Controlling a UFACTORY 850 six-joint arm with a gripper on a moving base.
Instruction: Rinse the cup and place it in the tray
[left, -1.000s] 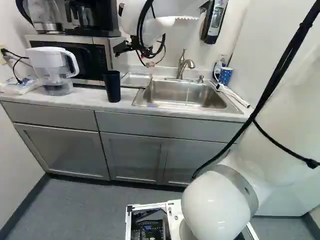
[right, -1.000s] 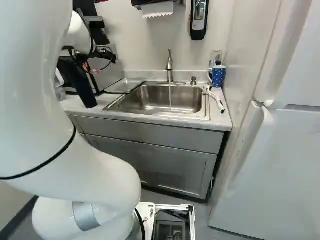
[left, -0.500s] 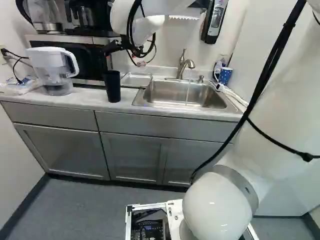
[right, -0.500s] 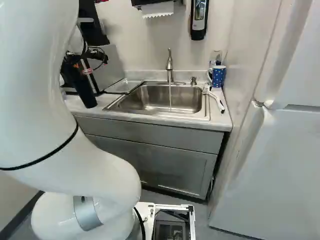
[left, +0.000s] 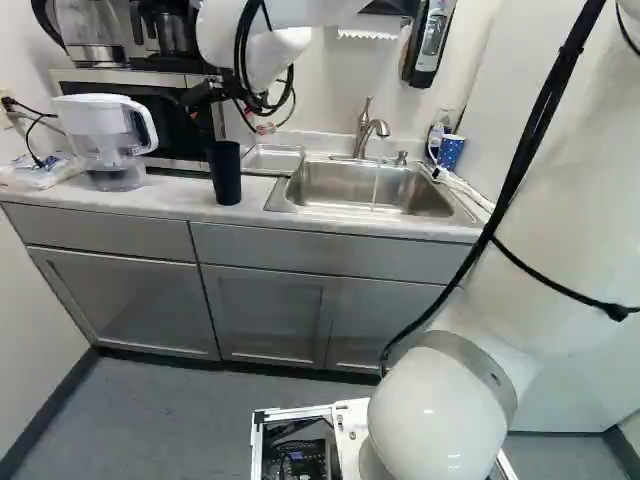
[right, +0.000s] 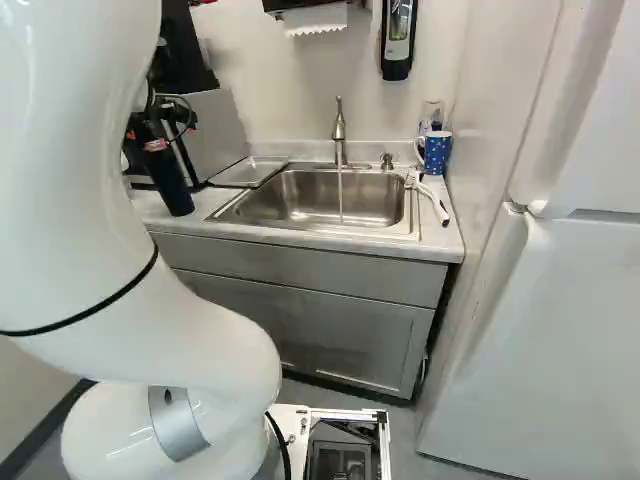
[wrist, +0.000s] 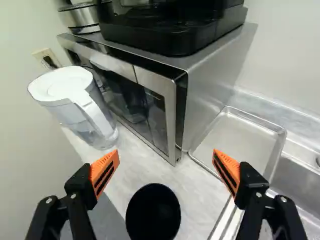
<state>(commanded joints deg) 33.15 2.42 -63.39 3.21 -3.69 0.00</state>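
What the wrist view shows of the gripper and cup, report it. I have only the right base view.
Observer: The gripper's fingers stand wide open; the black cup shows between them, touching neither.
Operator: Now report what stands on the counter on the cup's far side from the sink. The arm blocks my view there.
Observer: The left base view shows a clear pitcher with a white lid, standing on the counter in front of the microwave.
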